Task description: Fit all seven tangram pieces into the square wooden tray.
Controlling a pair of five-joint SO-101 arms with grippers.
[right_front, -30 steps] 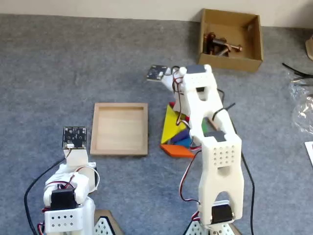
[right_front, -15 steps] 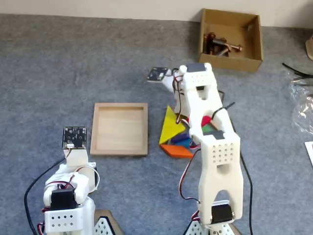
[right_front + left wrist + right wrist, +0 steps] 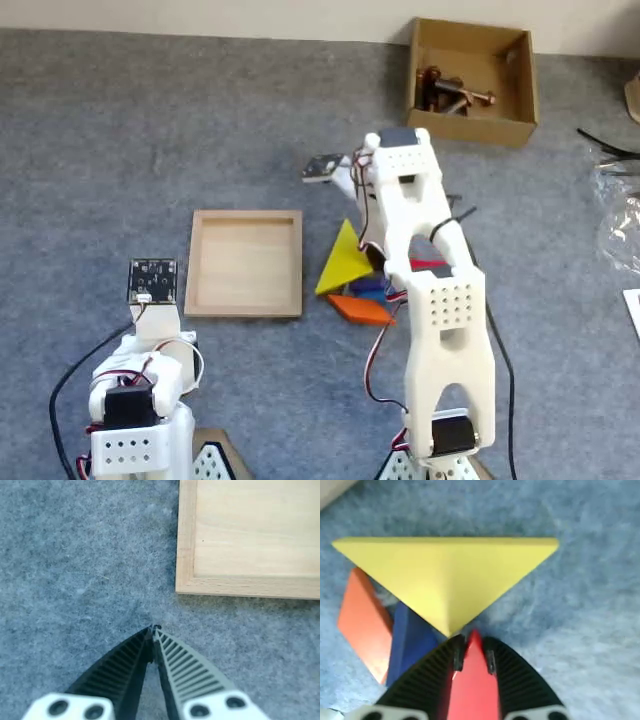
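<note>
1. Your right gripper is clamped on the red piece. The piece sits upright between the two fingers, with its tip poking out just past the fingertips.
2. That red tip is just beside one corner of the yellow triangle. You cannot tell from the wrist view whether the two touch.
3. The yellow triangle lies on the grey mat to the right of the tray. Its nearest corner is close to the tray's right rim but apart from it.
4. The blue piece shows from under the yellow triangle's edge. The orange piece lies beside the blue one, on its outer side.
5. In the high view, your right arm stretches over this cluster of pieces and hides part of it.
6. None of the pieces you can see is inside the tray. Its wooden floor is bare.
7. Your left gripper has its fingers together, with nothing between them. It hangs over the mat just off a near corner of the tray, without touching it.
8. A cardboard box sits at the far side of the mat, well away from the tray, with some brown items inside.
</note>
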